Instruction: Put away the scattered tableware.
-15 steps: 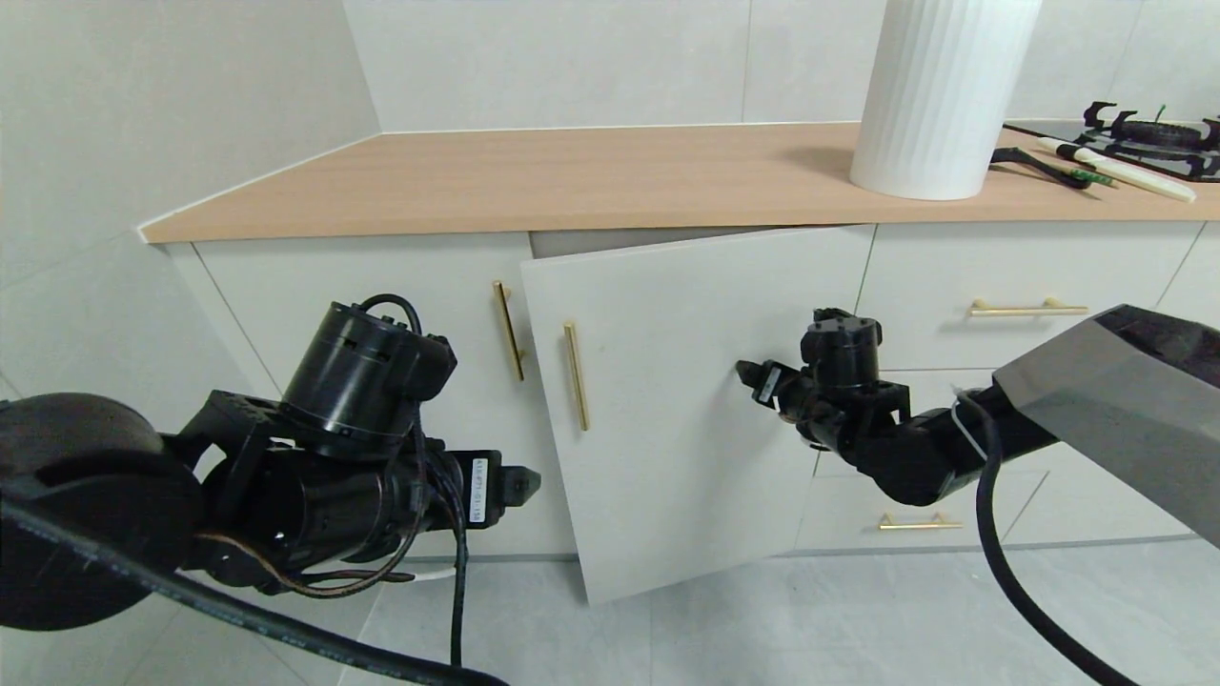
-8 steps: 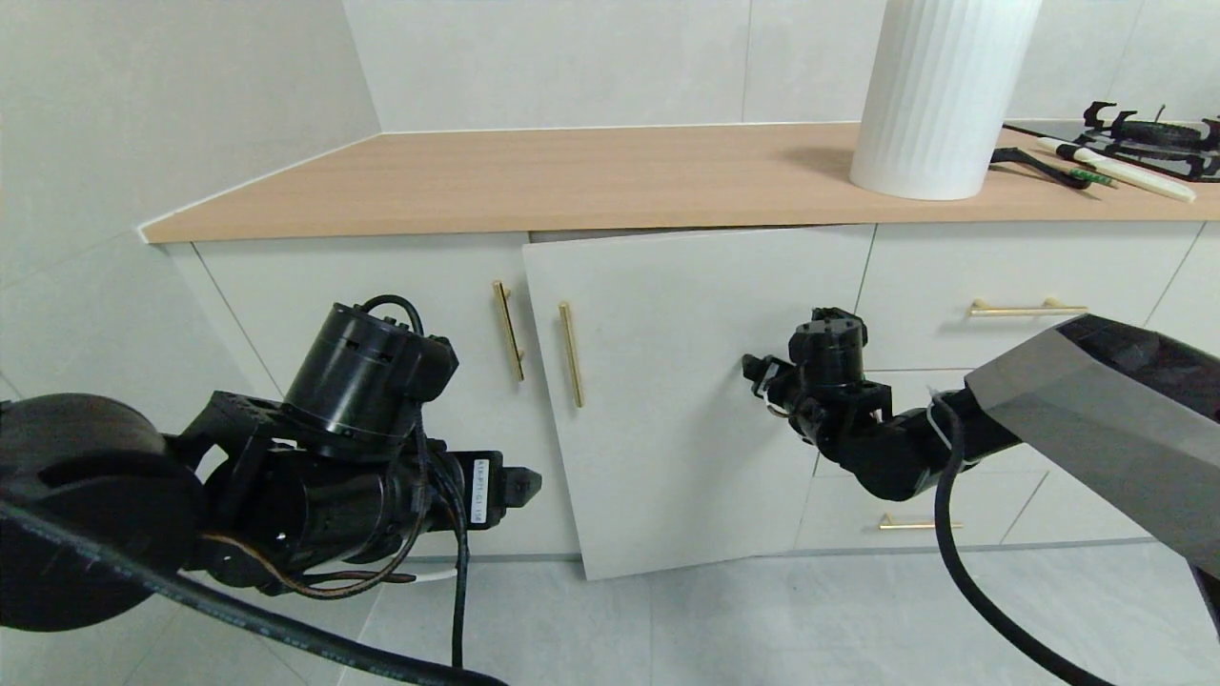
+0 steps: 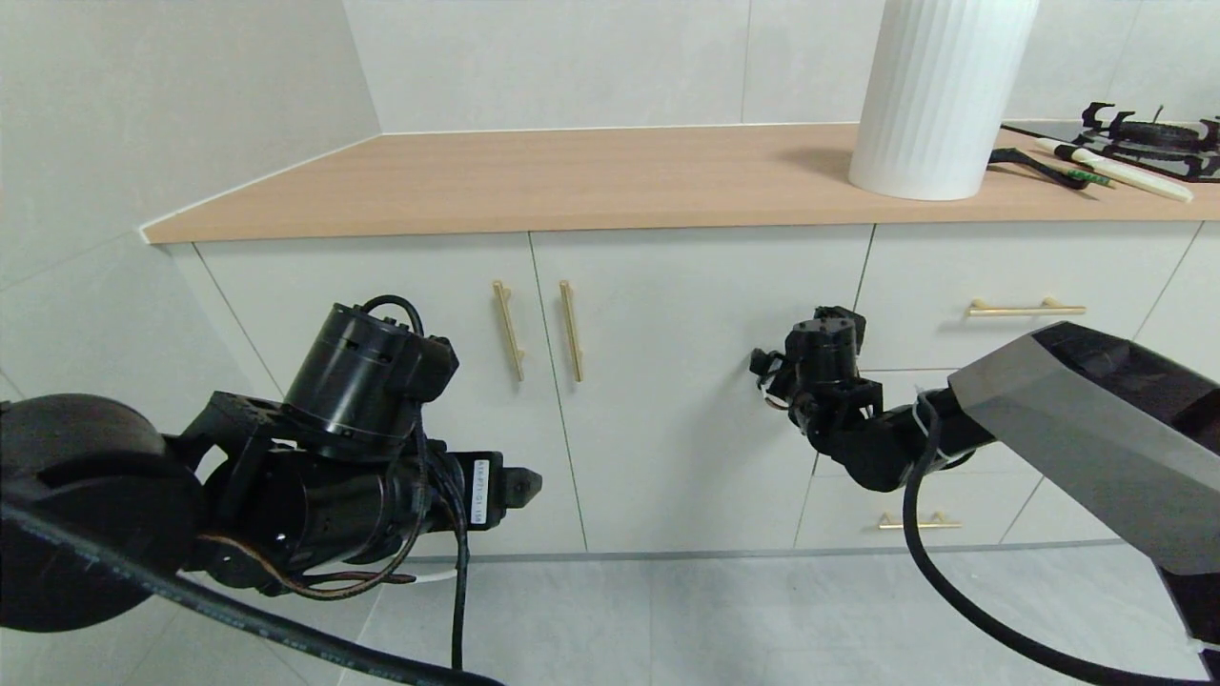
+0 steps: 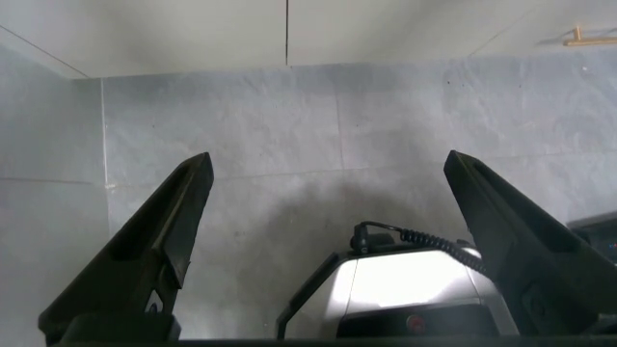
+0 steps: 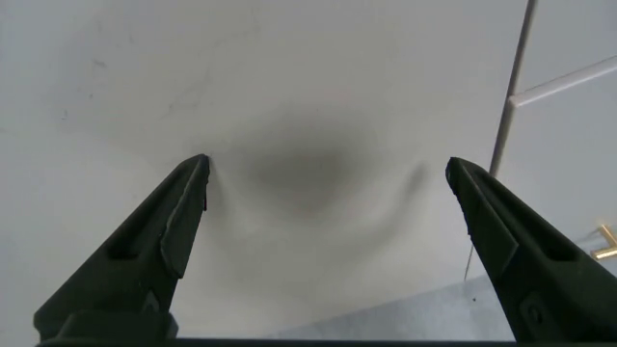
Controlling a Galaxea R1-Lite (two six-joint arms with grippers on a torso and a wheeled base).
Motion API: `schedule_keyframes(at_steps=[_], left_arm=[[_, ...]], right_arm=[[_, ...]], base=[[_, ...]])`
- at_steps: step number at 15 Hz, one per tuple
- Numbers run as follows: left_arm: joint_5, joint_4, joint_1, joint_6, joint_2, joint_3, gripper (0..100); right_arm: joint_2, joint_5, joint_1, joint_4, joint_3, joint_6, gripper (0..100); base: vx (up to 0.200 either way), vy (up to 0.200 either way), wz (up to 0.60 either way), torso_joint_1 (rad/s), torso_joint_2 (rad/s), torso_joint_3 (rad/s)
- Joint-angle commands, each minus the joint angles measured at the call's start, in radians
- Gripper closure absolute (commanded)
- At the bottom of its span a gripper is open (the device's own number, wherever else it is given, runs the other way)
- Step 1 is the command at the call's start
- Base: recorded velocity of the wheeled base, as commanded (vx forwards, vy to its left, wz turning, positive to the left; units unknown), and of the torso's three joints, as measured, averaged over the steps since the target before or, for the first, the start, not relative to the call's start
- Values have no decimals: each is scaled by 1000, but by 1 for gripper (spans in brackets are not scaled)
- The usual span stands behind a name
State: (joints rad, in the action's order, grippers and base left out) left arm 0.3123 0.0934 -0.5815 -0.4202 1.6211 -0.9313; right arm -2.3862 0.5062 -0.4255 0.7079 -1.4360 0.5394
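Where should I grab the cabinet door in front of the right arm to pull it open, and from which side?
Best to take the cabinet door by its vertical gold handle, around mid-length, coming straight from the front with the jaws closing sideways across the bar. It stands off the flat panel; the neighbouring handle leaves little room.

Countertop: vase toward its right end, utensils just right of it, hob behind them.

Beneath: left door, right door (handles side by side), drawers further right.

Right gripper close before right door; left gripper low before left door.
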Motion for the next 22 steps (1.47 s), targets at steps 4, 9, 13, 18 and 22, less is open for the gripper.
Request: schedule_keyframes(at_steps=[4,9,13,18,22], left_arm=[[1,0,0,0,0,0,0],[1,0,0,0,0,-1,0],[13,-1,0,0,-46,-3,0],[111,-1,3,81,-221,28,0],[215,-3,68,222,-509,161,0]], right_arm=[[27,-11,-1,1,31,2,0],[318,-408,-19,-8,405,-30,0],[415,-428,-18,-21,465,-124,0],[708,-319,-13,-13,617,-269,0],[1050,-268,17,-15,885,-352,0]], base=[[0,0,0,0,0,0],[0,0,0,0,0,0],[0,0,0,0,0,0],[0,0,0,0,0,0],[0,0,0,0,0,0]])
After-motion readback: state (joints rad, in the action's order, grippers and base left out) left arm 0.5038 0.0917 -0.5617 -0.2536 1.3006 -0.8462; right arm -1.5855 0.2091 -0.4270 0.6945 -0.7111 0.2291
